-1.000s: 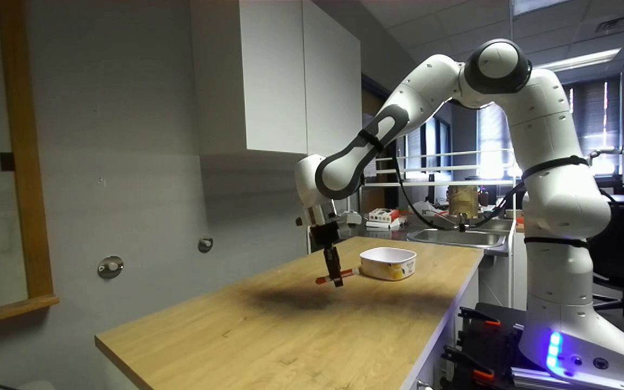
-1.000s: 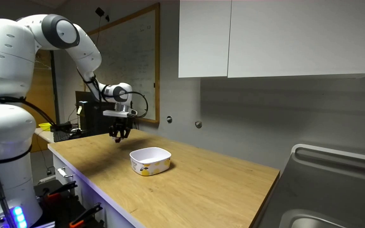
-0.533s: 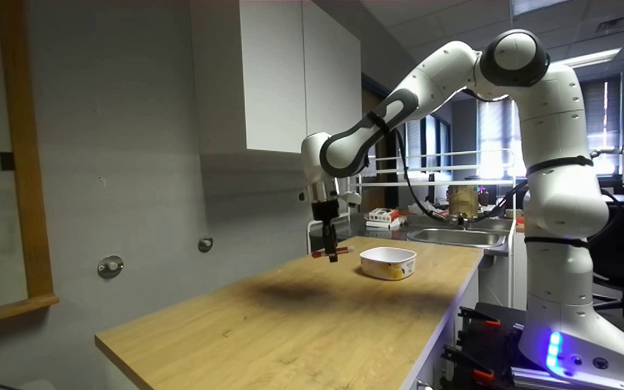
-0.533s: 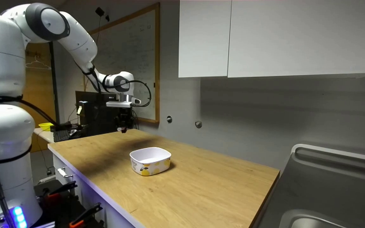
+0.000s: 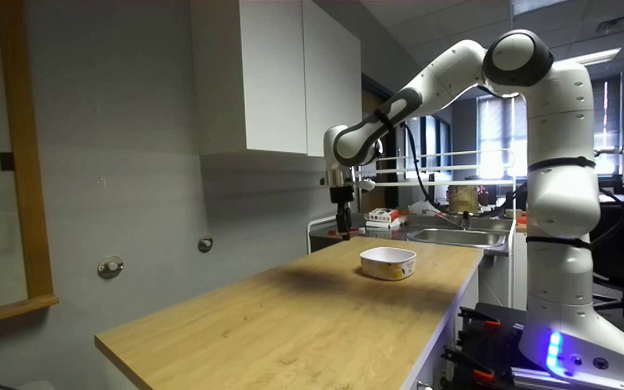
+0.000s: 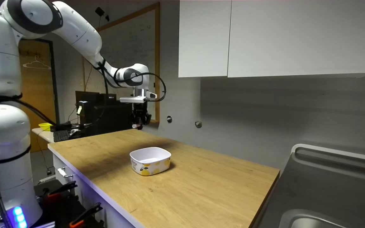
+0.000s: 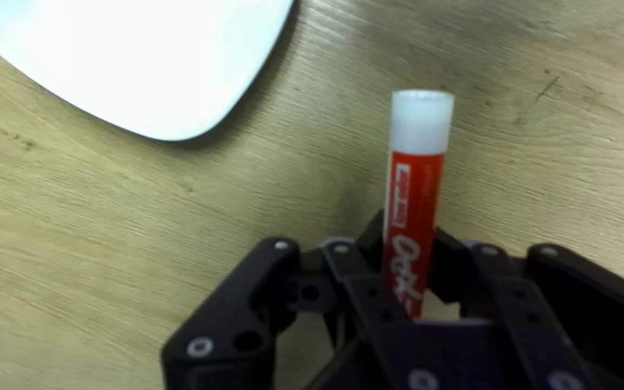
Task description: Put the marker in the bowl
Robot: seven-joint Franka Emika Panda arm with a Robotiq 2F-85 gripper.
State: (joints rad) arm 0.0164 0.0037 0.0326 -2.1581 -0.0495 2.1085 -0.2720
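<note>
The marker is a red-orange stick with a white end, seen in the wrist view (image 7: 414, 200). My gripper (image 7: 409, 260) has its black fingers closed on both sides of it. In an exterior view my gripper (image 5: 344, 233) is in the air above the table, with the marker (image 5: 333, 233) lying roughly level across the fingers. My gripper (image 6: 140, 125) also shows in an exterior view, with the marker's end (image 6: 135, 126) at its tips. The bowl, white inside with a lemon print outside, stands upright on the table in both exterior views (image 5: 388, 265) (image 6: 150, 164). It is at the wrist view's upper left (image 7: 144, 65), apart from the marker.
The wooden table (image 5: 268, 325) carries the bowl. White wall cabinets (image 6: 280, 38) hang over the table's wall side. A sink (image 5: 458, 236) lies past one end. A box (image 5: 383, 215) stands near the sink. Black clamps (image 6: 84, 213) sit by the robot's base.
My gripper has risen with the marker held in it and has shifted to the right in both exterior views, toward the bowl. The bowl has not moved.
</note>
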